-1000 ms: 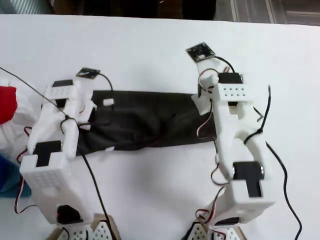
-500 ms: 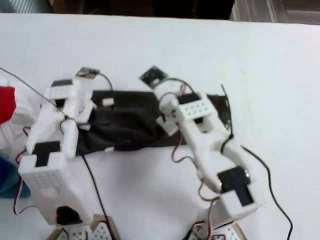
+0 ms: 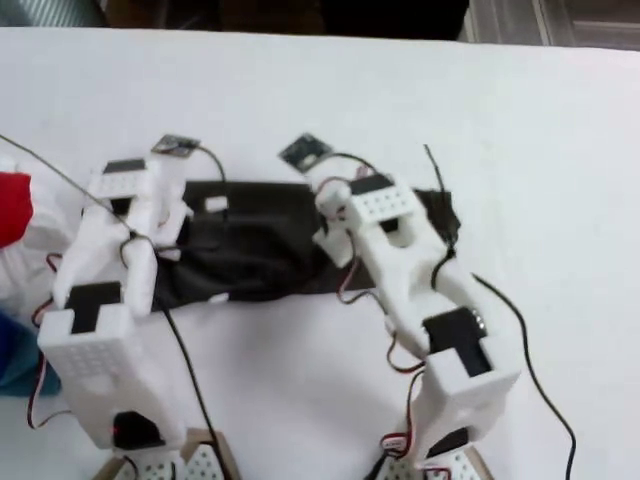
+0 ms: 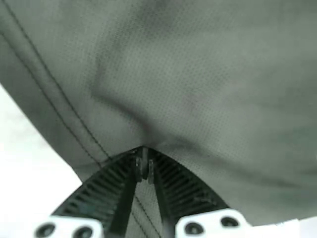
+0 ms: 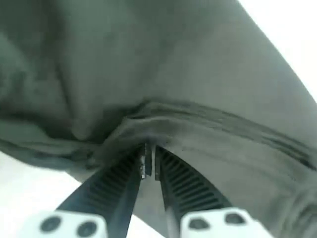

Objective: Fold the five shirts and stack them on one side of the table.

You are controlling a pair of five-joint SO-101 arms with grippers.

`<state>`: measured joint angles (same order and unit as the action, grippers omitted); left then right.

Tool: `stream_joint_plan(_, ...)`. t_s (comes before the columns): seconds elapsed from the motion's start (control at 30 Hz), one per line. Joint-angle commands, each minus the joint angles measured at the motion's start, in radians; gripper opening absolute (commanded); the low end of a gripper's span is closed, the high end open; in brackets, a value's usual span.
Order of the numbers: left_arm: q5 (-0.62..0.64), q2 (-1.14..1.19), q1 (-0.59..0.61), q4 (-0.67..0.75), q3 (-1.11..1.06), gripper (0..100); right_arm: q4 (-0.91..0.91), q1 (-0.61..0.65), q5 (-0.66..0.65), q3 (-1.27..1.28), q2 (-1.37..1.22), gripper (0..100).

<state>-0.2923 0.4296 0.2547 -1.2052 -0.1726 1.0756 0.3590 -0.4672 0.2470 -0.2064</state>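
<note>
You have the black shirt (image 3: 250,255) lying as a side-to-side band on the table (image 3: 520,120), the left gripper (image 4: 142,167) clenched on its left end, the right gripper (image 5: 149,159) clenched on cloth near its middle, so the fold probably goes along this axis.

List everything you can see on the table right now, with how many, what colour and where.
dark shirt: one, black, lying across the middle of the table, under both arms.
red cloth: one, red, at the table's left edge, cut off by the high view.
blue cloth: one, blue, at the left edge nearer the arm bases, also cut off.
table: one, white, beneath everything.
left gripper: one, black fingers on a white arm, shut on the dark shirt at its left end.
right gripper: one, black fingers on a white arm, shut on a fold of the dark shirt near its middle.
</note>
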Motion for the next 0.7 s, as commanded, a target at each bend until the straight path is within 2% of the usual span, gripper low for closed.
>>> stream_joint_plan(0.0, -0.008, 0.012, -0.008, 0.0, 0.03, 2, 0.033, -0.067, 0.003, -0.037, 0.166, 2.0)
stream_joint_plan(0.17, -0.008, 0.012, -0.008, 0.0, 0.03, 2, 0.059, -0.183, 0.002, -0.005, 0.236, 2.0)
stream_joint_plan(0.37, -0.008, 0.012, -0.008, 0.0, 0.03, 2, -0.001, -0.302, 0.0, 0.127, 0.216, 2.0)
stream_joint_plan(0.67, -0.008, 0.012, -0.008, 0.0, 0.03, 2, 0.024, -0.369, -0.08, 0.144, 0.213, 2.0)
